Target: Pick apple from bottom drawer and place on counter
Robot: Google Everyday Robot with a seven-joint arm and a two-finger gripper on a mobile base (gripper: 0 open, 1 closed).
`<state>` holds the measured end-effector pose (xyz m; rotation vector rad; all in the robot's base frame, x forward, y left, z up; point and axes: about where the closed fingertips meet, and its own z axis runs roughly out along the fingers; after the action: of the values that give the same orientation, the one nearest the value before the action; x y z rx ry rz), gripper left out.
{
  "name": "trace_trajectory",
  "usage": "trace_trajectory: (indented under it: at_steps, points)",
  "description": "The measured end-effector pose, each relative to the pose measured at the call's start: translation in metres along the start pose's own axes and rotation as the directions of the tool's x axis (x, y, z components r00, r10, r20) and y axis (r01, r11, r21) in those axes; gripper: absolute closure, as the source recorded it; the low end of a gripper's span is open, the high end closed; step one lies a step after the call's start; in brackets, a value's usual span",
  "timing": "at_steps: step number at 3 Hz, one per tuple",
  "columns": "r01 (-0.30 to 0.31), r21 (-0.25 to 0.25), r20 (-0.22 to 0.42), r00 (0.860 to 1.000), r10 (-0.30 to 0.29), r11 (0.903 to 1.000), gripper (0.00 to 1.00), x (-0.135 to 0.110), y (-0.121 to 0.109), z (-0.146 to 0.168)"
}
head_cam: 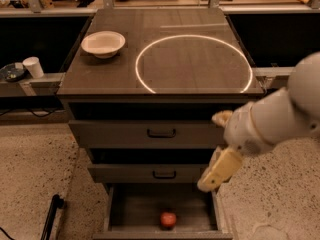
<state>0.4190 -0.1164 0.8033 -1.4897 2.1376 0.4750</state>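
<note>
Currently hand (216, 171) over bottom drawer (135, 209) right edge, grip state unclear; apple (168, 219) inside; bowl (103, 43) on counter (190, 64).

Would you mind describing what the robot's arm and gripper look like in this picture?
The arm is a thick, smooth white tube with rounded, bulbous joints; no cables or markings show. The gripper, a blocky cream-yellow piece at its end, hangs over the right edge of the open grey metal bottom drawer.
</note>
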Motion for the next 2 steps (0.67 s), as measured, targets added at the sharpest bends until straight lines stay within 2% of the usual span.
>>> trace_trajectory:
  at_steps: [1, 2]
  points:
    - [-0.019, -0.044, -0.017, 1.0, 0.018, 0.9989, 0.0, 0.0157, 0.0169, 0.0213]
    - [-0.026, -0.1, 0.028, 0.999, 0.029, 0.9947, 0.0, 0.0134, 0.0156, 0.0236]
